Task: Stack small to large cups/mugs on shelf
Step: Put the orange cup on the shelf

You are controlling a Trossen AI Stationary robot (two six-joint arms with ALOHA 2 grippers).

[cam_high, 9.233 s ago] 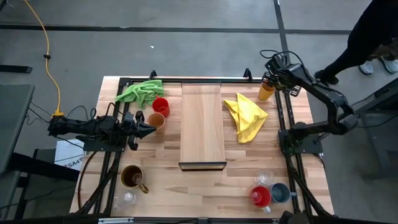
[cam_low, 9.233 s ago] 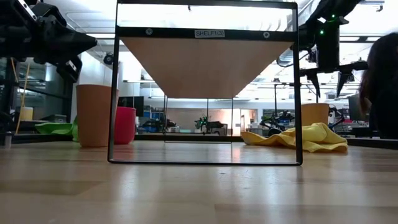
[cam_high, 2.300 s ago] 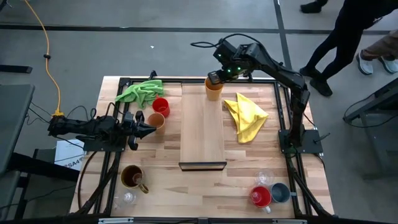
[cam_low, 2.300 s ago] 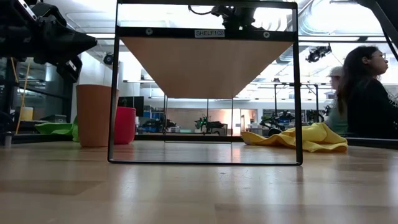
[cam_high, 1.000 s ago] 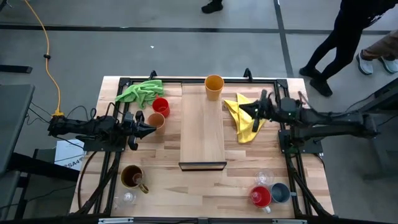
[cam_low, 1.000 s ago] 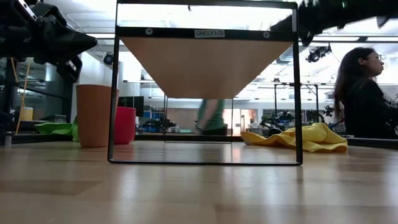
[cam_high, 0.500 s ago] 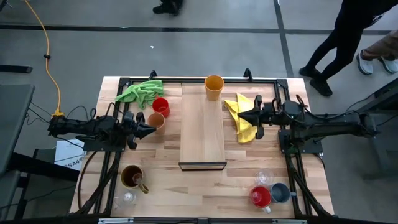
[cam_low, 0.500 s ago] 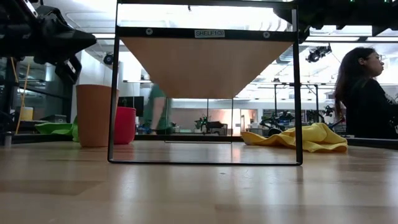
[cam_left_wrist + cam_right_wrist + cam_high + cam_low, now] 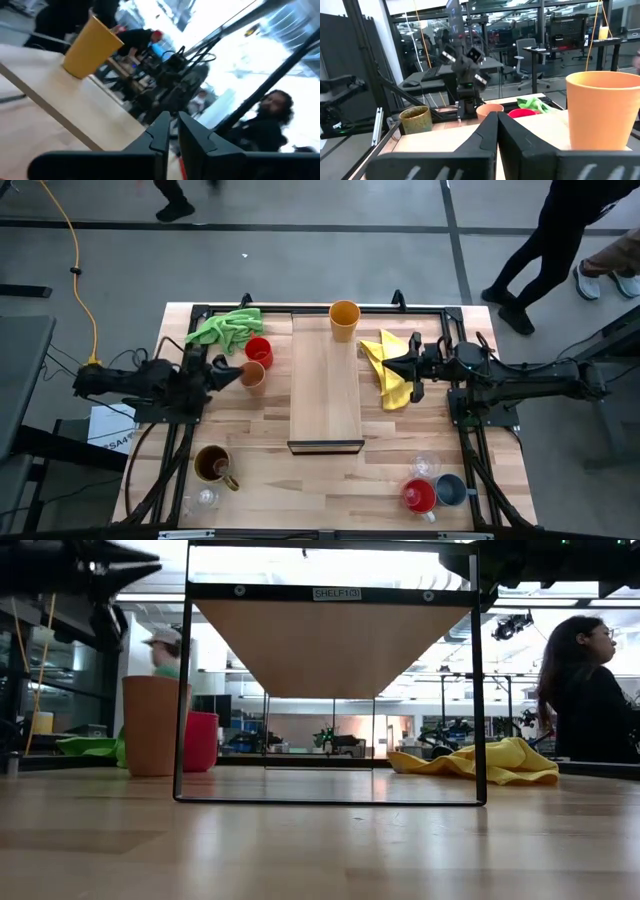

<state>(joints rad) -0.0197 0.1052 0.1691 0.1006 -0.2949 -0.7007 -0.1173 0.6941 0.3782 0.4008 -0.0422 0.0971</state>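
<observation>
The cups are mostly unstacked. Nearest the bench's [image 9: 330, 490] front edge, a brown mug [image 9: 213, 465] and a small clear glass [image 9: 205, 499] are found at the left corner, and a red mug [image 9: 419, 496], a grey-blue mug [image 9: 450, 489] and another clear glass [image 9: 424, 467] at the right corner. Further back, left of the shelf [image 9: 325, 385], a peach tumbler [image 9: 252, 374] and a second red mug [image 9: 258, 350] are seen beside a green cloth [image 9: 225, 328]. Only the orange tumbler [image 9: 344, 320] is set on the shelf, upright at its far end, so seven pieces are judged to be left.

The left hand [image 9: 233, 373] is rising, held level above the height of the peach tumbler's rim, its fingers [image 9: 161, 132] almost pressed together around nothing. The right hand [image 9: 394, 366] is stretched level over a yellow cloth [image 9: 395, 378], pointing towards the shelf, fingers pressed together and empty.
</observation>
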